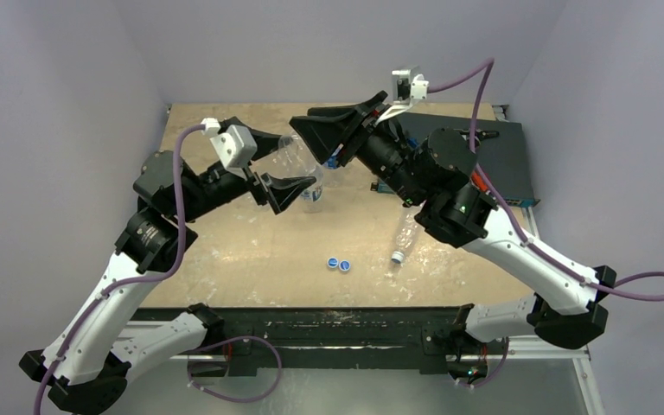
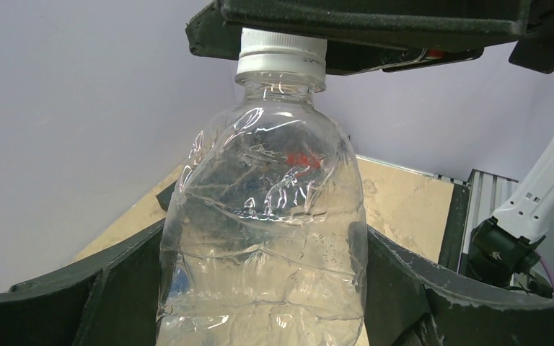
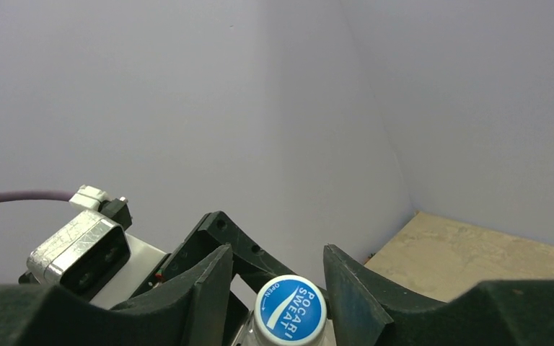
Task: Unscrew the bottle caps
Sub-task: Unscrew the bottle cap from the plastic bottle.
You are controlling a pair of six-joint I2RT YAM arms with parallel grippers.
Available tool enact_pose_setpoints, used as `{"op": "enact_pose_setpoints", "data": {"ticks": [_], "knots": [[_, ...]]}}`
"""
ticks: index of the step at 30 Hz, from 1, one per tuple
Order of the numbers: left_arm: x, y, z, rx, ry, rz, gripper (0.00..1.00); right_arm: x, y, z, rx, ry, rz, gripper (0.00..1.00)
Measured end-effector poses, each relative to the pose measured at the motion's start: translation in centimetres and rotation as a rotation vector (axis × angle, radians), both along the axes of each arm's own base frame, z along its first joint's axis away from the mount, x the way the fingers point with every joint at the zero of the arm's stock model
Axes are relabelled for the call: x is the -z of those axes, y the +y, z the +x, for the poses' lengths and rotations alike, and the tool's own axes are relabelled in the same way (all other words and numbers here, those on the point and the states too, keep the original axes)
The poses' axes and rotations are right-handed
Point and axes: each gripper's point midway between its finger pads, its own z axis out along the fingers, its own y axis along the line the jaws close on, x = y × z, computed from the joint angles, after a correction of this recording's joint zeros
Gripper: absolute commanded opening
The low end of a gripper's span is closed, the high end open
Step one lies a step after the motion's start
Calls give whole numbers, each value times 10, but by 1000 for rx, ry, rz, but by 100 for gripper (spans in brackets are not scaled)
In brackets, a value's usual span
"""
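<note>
The left arm [image 1: 143,238] stretches forward and inward, its wrist rolled so the left gripper [image 1: 297,164] lies on its side. One finger sits on either side of the bottle [image 2: 263,238], both pressed against its walls. The right arm [image 1: 501,242] bends sharply at the elbow and angles inward, wrist tipped slightly up. The right gripper [image 1: 335,157] points sideways, jaws parted on either side of the cap [image 3: 291,314] (whether they actually touch it is unclear).

Caps [image 1: 338,264] left of lying bottle [image 1: 405,235]
</note>
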Motion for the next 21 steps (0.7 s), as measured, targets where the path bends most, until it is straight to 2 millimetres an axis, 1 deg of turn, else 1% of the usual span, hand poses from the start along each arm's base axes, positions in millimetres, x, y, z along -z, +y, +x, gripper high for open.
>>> {"op": "enact_pose_setpoints", "data": {"ticks": [1, 3, 9, 11, 16, 21], "knots": [[0, 0, 0, 0, 1, 0, 0, 1, 1, 0, 0, 1, -1, 53], [0, 0, 0, 0, 0, 0, 0, 2, 2, 1, -1, 5, -4, 46], [0, 0, 0, 0, 2, -2, 0, 7, 7, 5, 0, 19, -8, 8], [0, 0, 0, 0, 2, -2, 0, 7, 7, 5, 1, 17, -9, 1], [0, 0, -1, 1, 1, -2, 0, 6, 7, 4, -2, 15, -8, 0], [-4, -1, -3, 12, -6, -11, 0, 2, 10, -2, -45, -11, -8, 0]]}}
